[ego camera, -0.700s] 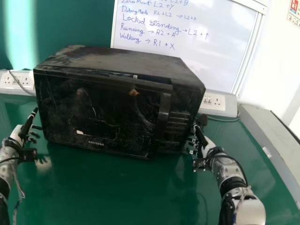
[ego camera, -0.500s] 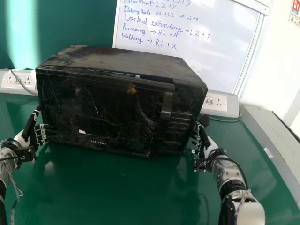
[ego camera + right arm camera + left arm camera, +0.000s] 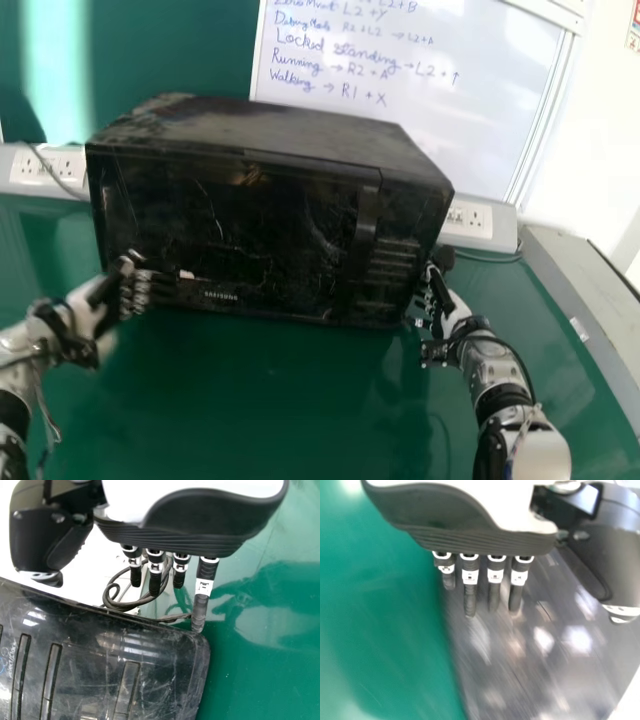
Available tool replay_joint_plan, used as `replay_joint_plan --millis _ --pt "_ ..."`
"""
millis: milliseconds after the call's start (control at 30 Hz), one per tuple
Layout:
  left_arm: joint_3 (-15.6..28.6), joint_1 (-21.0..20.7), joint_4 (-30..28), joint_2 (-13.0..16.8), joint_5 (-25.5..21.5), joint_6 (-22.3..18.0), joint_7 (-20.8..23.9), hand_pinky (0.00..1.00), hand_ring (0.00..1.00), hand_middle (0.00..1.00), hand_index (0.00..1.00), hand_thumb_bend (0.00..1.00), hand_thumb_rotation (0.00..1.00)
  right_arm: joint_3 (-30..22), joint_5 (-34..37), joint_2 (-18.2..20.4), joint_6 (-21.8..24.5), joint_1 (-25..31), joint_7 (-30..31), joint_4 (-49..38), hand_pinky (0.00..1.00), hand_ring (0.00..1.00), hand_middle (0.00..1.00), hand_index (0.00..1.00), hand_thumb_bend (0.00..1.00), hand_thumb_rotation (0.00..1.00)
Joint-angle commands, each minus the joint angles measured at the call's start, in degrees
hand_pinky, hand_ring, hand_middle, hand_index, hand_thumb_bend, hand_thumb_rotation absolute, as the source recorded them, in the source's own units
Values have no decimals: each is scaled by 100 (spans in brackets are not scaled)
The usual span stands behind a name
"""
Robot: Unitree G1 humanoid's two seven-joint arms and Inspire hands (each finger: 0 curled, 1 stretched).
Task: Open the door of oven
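We had the black oven [image 3: 210,125] before us on the green desk [image 3: 250,420], its door [image 3: 270,240] looking closed and its upright handle [image 3: 364,230] toward the right. Our left hand [image 3: 134,296] was at the door's lower left part, fingers extended, and our right hand [image 3: 438,303] was just beside the oven's right side. Behind the oven we saw a whiteboard [image 3: 480,130] with handwriting.

Whiteboard [image 3: 420,135]: bears blue handwriting. To the whiteboard's left: green wall [image 3: 180,50] and, lower, a socket panel [image 3: 18,168] with a cable [image 3: 57,178] across it. Below its right part: second socket panel [image 3: 504,228]. Before it: green table [image 3: 290,400]. Lower right of it: grey ledge [image 3: 575,270].
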Motion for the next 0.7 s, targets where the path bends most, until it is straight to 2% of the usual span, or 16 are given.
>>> replay_joint_plan --millis 0,67,167,267,433,533,667 --pt "-149 162 -617 -58 -102 69 -100 57 76 90 91 100 56 4 17 -8 28 -17 62 -49 62 76 94 100 72 52" --pt "-223 313 -1048 -70 -173 248 -215 56 76 91 91 100 56 -11 39 -9 36 -15 62 -52 64 77 95 100 69 51" --pt "-298 433 -1487 -29 -392 484 -579 53 75 89 90 100 55 -80 111 1 124 -37 35 -56 66 77 94 100 71 49" --pt "-404 505 -1793 59 -465 544 -879 51 74 86 88 100 56 -78 112 -11 191 -55 21 -57 70 77 95 100 71 48" --pt "-530 507 -1932 210 -520 608 -1321 50 74 85 83 100 55 -32 81 -8 233 -78 -2 -66 69 78 93 100 73 52" --pt "-545 503 -1945 262 -572 505 -1543 49 72 83 82 100 56 52 18 -10 258 -102 -35 -72 68 78 93 100 70 55" --pt "-538 498 -1959 295 -635 455 -1723 51 71 81 81 100 59 20 56 -18 264 -96 -11 -64 64 74 92 100 74 53"
